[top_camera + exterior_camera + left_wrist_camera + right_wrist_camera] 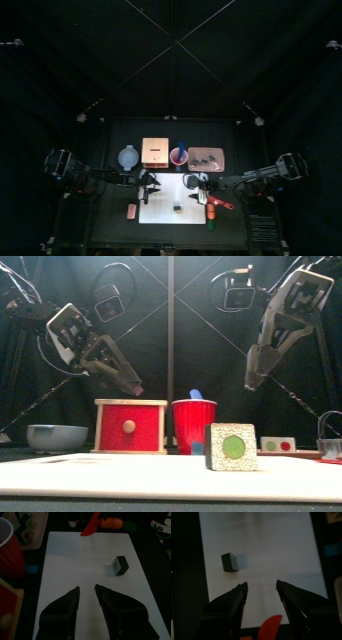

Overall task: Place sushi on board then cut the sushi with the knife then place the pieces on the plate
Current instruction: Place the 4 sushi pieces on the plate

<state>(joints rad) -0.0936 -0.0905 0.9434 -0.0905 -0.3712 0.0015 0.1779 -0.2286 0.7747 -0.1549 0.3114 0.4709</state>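
One dark green sushi piece stands on the white board, its green-centred cut face toward the front; it also shows as a sushi piece and sushi piece in the wrist views. A red knife lies at the board's right edge, red knife. My left gripper hangs open and empty above the board's left part. My right gripper hangs open and empty above its right part. The pink plate sits at the back right.
A wooden box with a red drawer front, a red cup holding a blue knife and a blue-grey bowl line the back. An orange toy lies past the board's right edge. A metal cutter stands far right.
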